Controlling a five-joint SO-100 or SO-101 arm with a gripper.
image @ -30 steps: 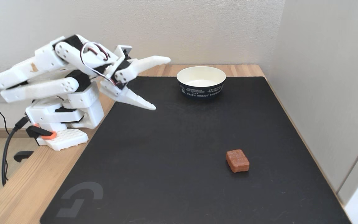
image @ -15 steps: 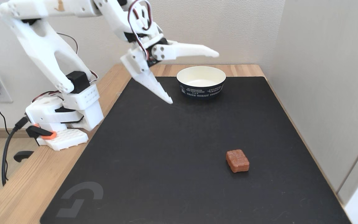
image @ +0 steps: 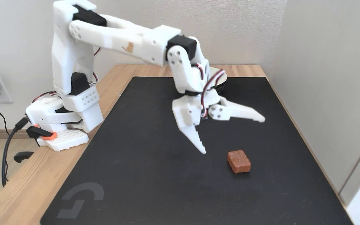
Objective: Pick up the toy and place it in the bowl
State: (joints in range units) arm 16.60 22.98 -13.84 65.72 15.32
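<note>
Surface [image: 130, 76] first, we see wood under a black mat [image: 155, 175], then the bowl [image: 223, 82] near its far edge behind the arm, the tool [image: 233, 136] spread wide and empty above the mat, and the toy [image: 238, 161] lying toward the right edge.

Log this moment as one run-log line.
phase: approach | end effector: open, above mat, empty | small reddish-brown rectangular block: on black mat, untouched | round navy paper bowl: behind arm
</note>
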